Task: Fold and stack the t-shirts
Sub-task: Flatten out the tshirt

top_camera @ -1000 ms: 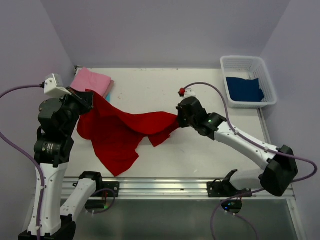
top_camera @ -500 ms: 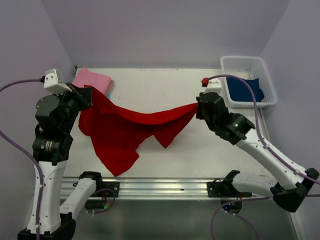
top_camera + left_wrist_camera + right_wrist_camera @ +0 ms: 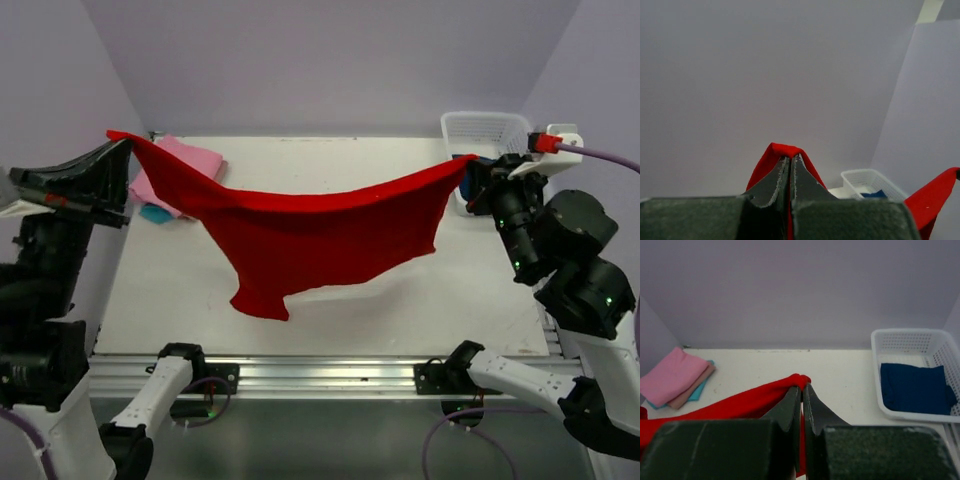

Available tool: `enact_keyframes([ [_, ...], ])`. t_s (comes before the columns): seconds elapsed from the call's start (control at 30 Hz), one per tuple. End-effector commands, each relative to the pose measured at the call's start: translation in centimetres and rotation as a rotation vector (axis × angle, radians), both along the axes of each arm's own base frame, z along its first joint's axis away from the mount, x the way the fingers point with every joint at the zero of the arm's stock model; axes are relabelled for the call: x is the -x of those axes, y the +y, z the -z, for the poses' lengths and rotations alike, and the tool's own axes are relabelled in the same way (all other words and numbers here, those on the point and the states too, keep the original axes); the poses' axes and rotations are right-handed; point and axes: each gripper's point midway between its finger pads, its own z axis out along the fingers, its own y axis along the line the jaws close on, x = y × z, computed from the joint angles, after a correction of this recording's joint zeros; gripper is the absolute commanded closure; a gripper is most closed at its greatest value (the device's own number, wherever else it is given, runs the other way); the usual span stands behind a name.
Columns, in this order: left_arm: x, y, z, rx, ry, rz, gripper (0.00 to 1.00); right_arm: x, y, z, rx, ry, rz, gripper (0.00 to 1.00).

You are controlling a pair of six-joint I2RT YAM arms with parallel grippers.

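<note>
Two corners of red t-shirt [image 3: 320, 235] pinched: L gripper [image 3: 122, 143], R gripper [image 3: 470, 163], cloth slung btwn.

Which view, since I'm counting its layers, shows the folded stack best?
Right wrist view: the folded stack lies unobstructed, pink over beige over turquoise. From the top, the red t-shirt covers part of it. The left wrist view misses it.
</note>
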Motion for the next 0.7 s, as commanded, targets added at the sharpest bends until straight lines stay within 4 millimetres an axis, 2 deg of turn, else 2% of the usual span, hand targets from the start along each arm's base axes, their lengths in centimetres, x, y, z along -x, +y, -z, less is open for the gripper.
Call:
enact_keyframes([
  [0.0, 6.1, -0.6, -4.4, -0.023, -0.169, 0.043, 1.0, 2.6, -1.7, -3.7, -0.003, -0.119, -0.051, 1.0],
  [0.07, 7.0, -0.4, -4.8, -0.012, -0.199, 0.035, 1.0, 2.9, -2.7, -4.3, -0.008, -0.14, -0.017, 1.0],
  [0.13, 4.7, -0.3, -3.8, -0.023, -0.143, 0.018, 1.0, 2.0, -2.7, -4.0, 0.026, -0.11, 0.025, 1.0],
  [0.17, 2.3, -0.5, -2.6, -0.034, -0.082, 0.021, 1.0, 0.7, -2.4, -3.1, 0.071, -0.06, 0.065, 1.0],
  [0.2, 0.6, -0.5, -1.7, -0.041, -0.041, 0.019, 1.0, 0.9, -2.9, -3.0, 0.072, -0.052, 0.091, 1.0],
  [0.23, -1.7, -0.1, -0.1, -0.04, 0.02, -0.001, 1.0, -0.8, -1.8, -1.8, 0.114, -0.007, 0.109, 1.0],
  [0.27, -3.5, 0.0, 1.0, -0.042, 0.064, -0.011, 1.0, -1.4, -1.4, -1.5, 0.127, 0.005, 0.124, 1.0],
  [0.33, -9.1, 0.7, 4.7, -0.055, 0.194, -0.051, 1.0, -3.8, -0.1, -0.4, 0.167, 0.043, 0.171, 1.0],
  [0.37, -10.9, 0.8, 5.6, -0.059, 0.224, -0.059, 1.0, -4.8, 0.4, -0.2, 0.169, 0.046, 0.189, 1.0],
  [0.4, -14.9, 1.0, 8.1, -0.072, 0.314, -0.069, 1.0, -5.6, 0.7, -0.7, 0.168, 0.046, 0.198, 1.0],
  [0.43, -16.5, 0.8, 8.5, -0.078, 0.337, -0.061, 1.0, -7.7, 2.2, 0.4, 0.204, 0.081, 0.194, 1.0],
  [0.47, -18.1, 0.8, 9.2, -0.087, 0.368, -0.057, 1.0, -9.0, 2.1, 0.6, 0.212, 0.094, 0.215, 1.0],
  [0.5, -21.9, 0.7, 11.7, -0.096, 0.451, -0.055, 1.0, -9.7, 2.0, -0.4, 0.2, 0.084, 0.223, 1.0],
  [0.53, -22.6, 0.5, 10.0, -0.097, 0.424, -0.044, 1.0, -11.0, 2.3, 0.0, 0.209, 0.101, 0.219, 1.0],
  [0.57, -23.6, 0.4, 10.5, -0.103, 0.456, -0.035, 1.0, -13.4, 2.9, 1.3, 0.223, 0.142, 0.219, 1.0],
  [0.6, -25.8, 0.1, 11.8, -0.108, 0.502, -0.021, 1.0, -14.0, 2.9, 0.3, 0.211, 0.132, 0.219, 1.0],
  [0.63, -25.7, 0.0, 9.6, -0.111, 0.456, -0.018, 1.0, -14.7, 3.1, 0.2, 0.216, 0.135, 0.222, 1.0],
  [0.67, -25.8, 0.0, 9.2, -0.111, 0.449, -0.018, 1.0, -15.5, 3.3, 0.4, 0.236, 0.14, 0.232, 1.0],
])
